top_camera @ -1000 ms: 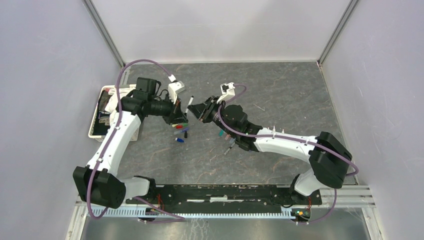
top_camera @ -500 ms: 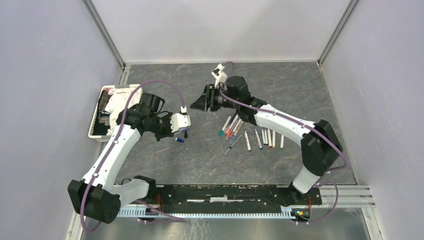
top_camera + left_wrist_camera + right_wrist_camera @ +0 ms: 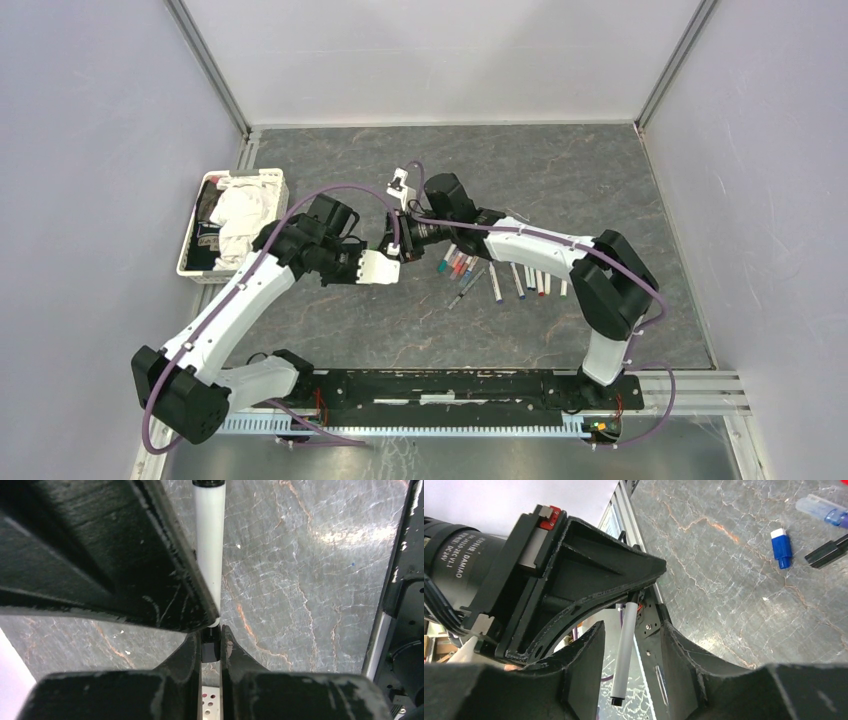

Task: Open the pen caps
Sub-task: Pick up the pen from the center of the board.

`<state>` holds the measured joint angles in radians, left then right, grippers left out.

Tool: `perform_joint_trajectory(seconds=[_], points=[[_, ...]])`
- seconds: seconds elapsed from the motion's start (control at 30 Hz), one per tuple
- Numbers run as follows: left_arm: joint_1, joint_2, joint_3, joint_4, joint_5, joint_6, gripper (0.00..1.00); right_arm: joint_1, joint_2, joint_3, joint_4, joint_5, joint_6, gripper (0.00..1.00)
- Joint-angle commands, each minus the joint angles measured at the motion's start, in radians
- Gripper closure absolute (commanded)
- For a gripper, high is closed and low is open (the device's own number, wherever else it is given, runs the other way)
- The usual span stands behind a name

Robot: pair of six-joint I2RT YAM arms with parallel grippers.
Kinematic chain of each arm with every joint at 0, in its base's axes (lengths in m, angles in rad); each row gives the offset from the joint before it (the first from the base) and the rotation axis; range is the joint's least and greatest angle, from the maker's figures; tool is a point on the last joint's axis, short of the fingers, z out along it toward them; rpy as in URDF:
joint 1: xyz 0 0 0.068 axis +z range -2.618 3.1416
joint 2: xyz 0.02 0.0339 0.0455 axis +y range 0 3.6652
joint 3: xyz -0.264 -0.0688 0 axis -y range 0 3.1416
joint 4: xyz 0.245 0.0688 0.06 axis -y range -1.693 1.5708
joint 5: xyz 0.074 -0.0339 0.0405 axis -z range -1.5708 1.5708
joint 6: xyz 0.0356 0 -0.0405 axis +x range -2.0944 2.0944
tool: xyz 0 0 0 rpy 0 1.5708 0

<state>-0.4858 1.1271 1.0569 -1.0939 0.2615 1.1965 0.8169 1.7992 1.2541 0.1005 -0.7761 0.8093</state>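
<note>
A thin marker pen with a white plastic barrel (image 3: 210, 550) is held off the grey marbled tabletop (image 3: 310, 580), between the two arms. It is pinched at one dark end by the left gripper (image 3: 210, 642), whose black fingers are pressed together on it. From that pinch the barrel runs straight into the right gripper (image 3: 630, 630), whose jaws are spread on either side of it with a gap on each flank, so nothing is clamped there. The pen's long axis is thus laid along the line from one gripper to the other, and lengthwise down the right gripper's fingers. The free end (ringed in black) lies deep toward that gripper's palm. Whether the cap sits at the free end or inside the left pinch cannot be told for sure from these views. The right arm is judged the one to act: its jaws would have to be closed on the free end and drawn away along the barrel's axis. Little is seen in the way. A small blue plastic cap (image 3: 780, 545) and a short black plastic piece (image 3: 826, 552) lie on the table well apart from the grippers. A row of other white-barrelled pens (image 3: 515, 280) lies by the right forearm, and a white plastic basket of cloth (image 3: 243, 175) is set at the far left.
</note>
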Motion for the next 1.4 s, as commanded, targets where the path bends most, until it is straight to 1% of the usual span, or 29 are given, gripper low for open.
perform_joint_trajectory(seconds=[0.0,0.23,0.33,0.4,0.5,0.6,0.63,0.67,0.7,0.73,0.77,0.83,0.97,1.07,1.2,1.37], points=[[-0.016,0.003,0.009,0.013,-0.05,0.05,0.98,0.01,0.028,0.025,0.013,-0.072,-0.005,0.52],[-0.026,0.012,0.02,0.017,-0.052,0.05,0.98,0.02,0.069,0.051,0.013,-0.135,-0.009,0.54],[-0.035,0.013,0.022,0.018,-0.044,0.046,0.98,0.02,0.088,0.071,0.015,-0.142,-0.009,0.58],[-0.04,0.011,0.02,0.018,-0.034,0.042,0.98,0.02,0.097,0.074,0.033,-0.151,0.0,0.63],[-0.044,0.011,0.017,0.014,-0.023,0.039,0.96,0.02,0.104,0.064,0.079,-0.177,0.025,0.73],[-0.045,0.02,0.029,0.002,-0.003,0.033,0.92,0.021,0.102,0.062,0.09,-0.198,0.017,0.9],[-0.045,0.023,0.038,-0.002,0.002,0.029,0.87,0.018,0.098,0.059,0.09,-0.204,0.012,0.96],[-0.045,0.027,0.045,-0.005,0.01,0.024,0.75,0.014,0.092,0.054,0.089,-0.212,0.004,1.0],[-0.045,0.03,0.053,-0.007,0.017,0.016,0.6,0.01,0.086,0.046,0.092,-0.219,-0.005,1.0],[-0.044,0.033,0.061,-0.01,0.025,0.013,0.52,0.003,0.077,0.035,0.095,-0.228,-0.021,1.0],[-0.044,0.034,0.067,-0.017,0.037,0.014,0.46,-0.004,0.068,0.022,0.094,-0.243,-0.042,1.0],[-0.041,0.032,0.079,-0.038,0.072,0.022,0.42,-0.022,0.036,-0.021,0.092,-0.264,-0.096,1.0],[-0.04,0.04,0.113,-0.077,0.16,0.018,0.41,-0.042,-0.027,-0.124,0.126,-0.301,-0.159,1.0],[-0.04,0.064,0.136,-0.109,0.229,0.017,0.42,-0.04,-0.044,-0.154,0.158,-0.33,-0.168,1.0],[-0.04,0.103,0.164,-0.16,0.312,0.011,0.45,-0.042,-0.046,-0.147,0.166,-0.349,-0.173,1.0],[-0.04,0.115,0.154,-0.162,0.297,0.006,0.51,-0.041,-0.042,-0.13,0.169,-0.358,-0.177,1.0]])
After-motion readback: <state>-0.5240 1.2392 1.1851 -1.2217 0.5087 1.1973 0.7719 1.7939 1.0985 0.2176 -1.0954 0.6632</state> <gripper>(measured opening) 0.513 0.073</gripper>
